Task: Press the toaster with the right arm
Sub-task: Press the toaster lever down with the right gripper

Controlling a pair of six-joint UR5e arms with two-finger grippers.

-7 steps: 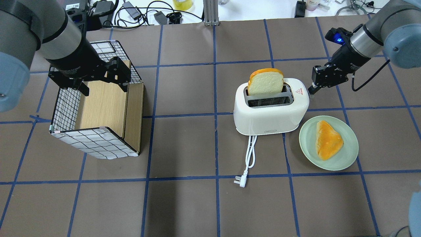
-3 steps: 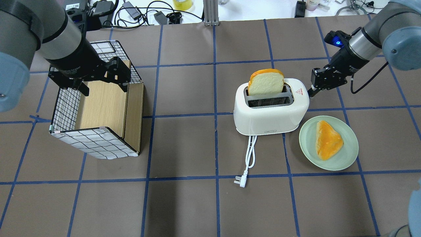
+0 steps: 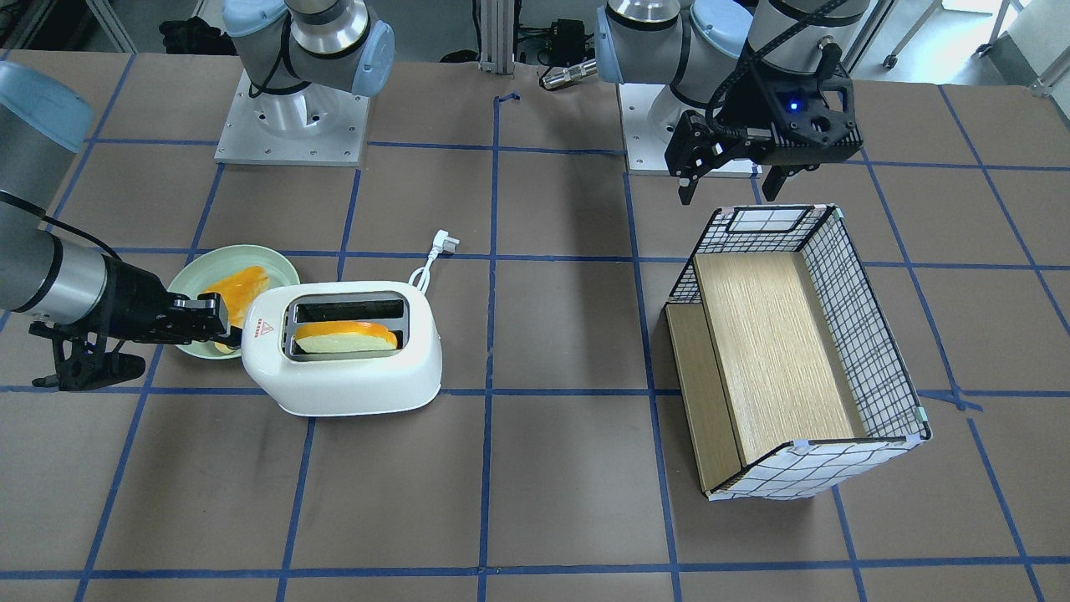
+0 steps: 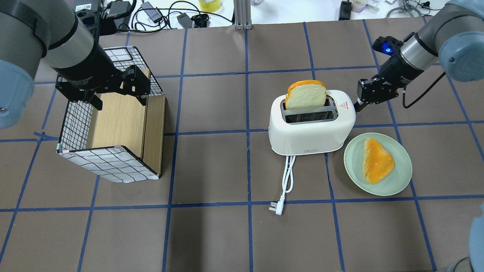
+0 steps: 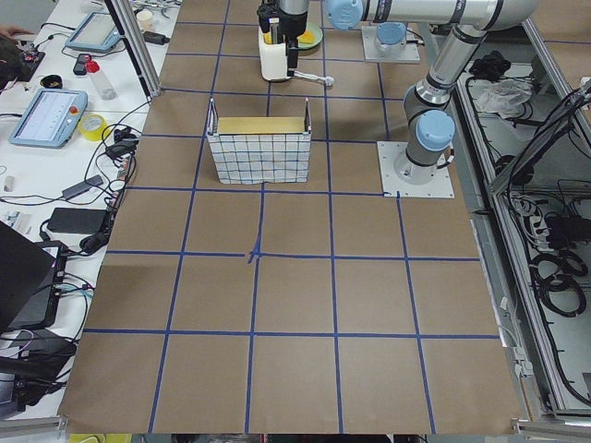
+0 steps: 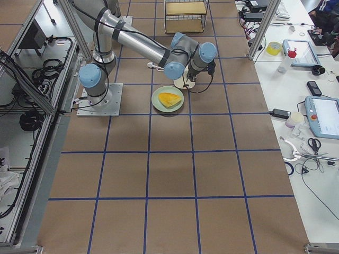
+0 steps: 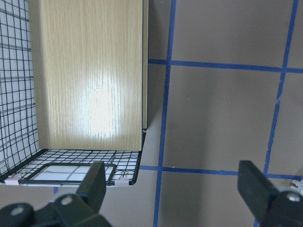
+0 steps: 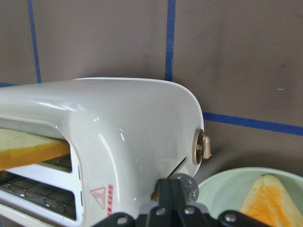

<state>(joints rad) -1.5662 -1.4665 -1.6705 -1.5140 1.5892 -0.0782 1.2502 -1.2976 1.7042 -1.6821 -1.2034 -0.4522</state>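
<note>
The toaster stands on the table, just left of the plate. My right gripper, clenched and empty, meets its right end. Press straight down on the lever, clear of the knob.

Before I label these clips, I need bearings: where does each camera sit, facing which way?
Front-facing: across the table, facing the robot; left gripper near the grid box, right gripper at the toaster.
Overhead: behind the robot, looking forward, down; left arm, right arm.
Exterior left: table's left end, looking along it; left arm nearer.
Exterior right: table's right end; right arm nearer.
Left wrist: looks into the grid box; own fingers.
Right wrist: faces the toaster's end, right gripper below.
Shared: front-facing and overhead both show toaster, mirrored.
</note>
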